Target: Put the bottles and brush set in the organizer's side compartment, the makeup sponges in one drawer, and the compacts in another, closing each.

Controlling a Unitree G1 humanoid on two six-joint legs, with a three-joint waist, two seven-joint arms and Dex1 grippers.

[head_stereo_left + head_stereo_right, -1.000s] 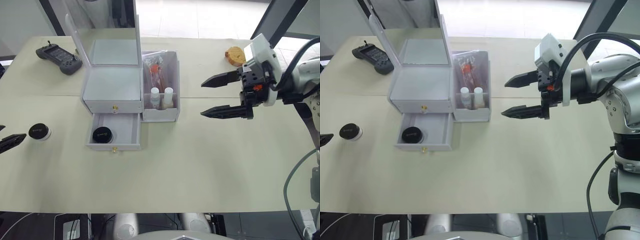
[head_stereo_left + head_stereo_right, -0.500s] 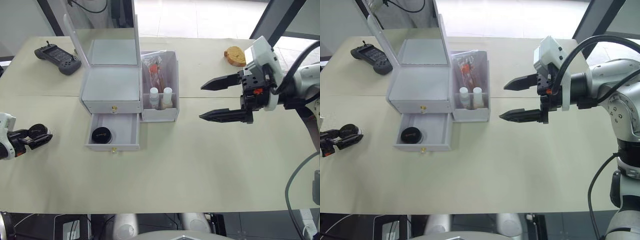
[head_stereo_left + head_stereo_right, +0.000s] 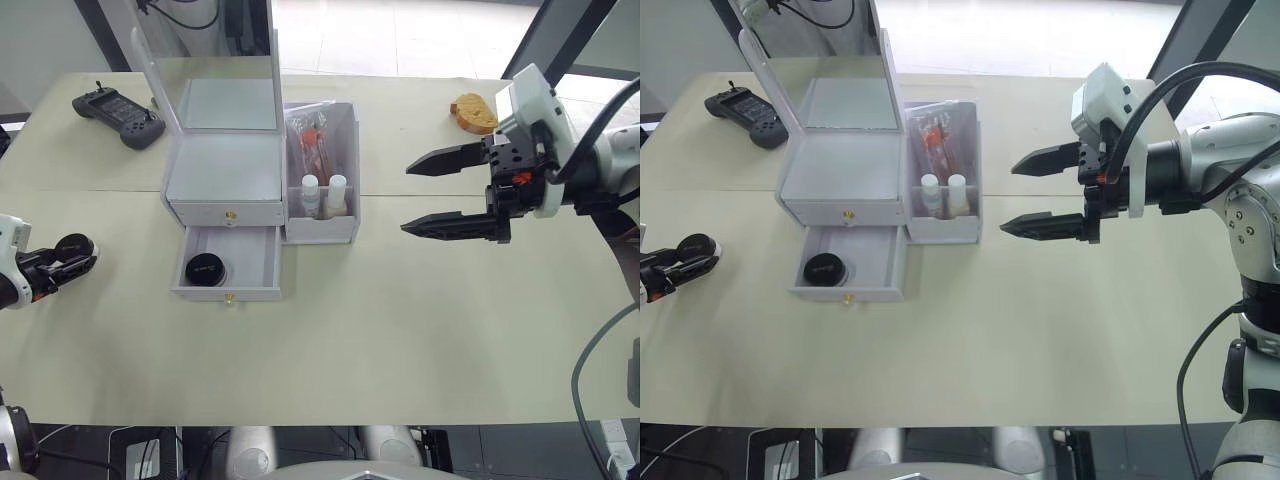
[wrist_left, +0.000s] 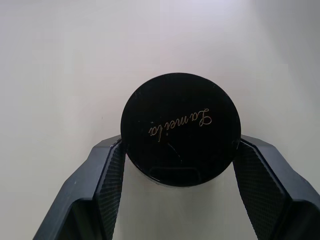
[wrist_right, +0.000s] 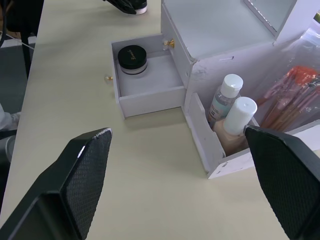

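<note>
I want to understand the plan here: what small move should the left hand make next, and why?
Probably carry the compact toward the open lower drawer. The left hand has its fingers against both sides of the compact, which seems to be just above the table to the left of the organizer. The other compact already lies in that drawer.

So besides the main stuff there's a pale cream-coloured tabletop (image 3: 330,330) with a thin seam line running across it side to side. A black handheld controller with little sticks poking up (image 3: 118,106) sits near the far left corner, lying flat. Over at the far right edge there's an orange-brown chunky sponge-like lump (image 3: 470,111). Those two are well apart. Past the table is light tiled floor (image 3: 400,35).
</note>
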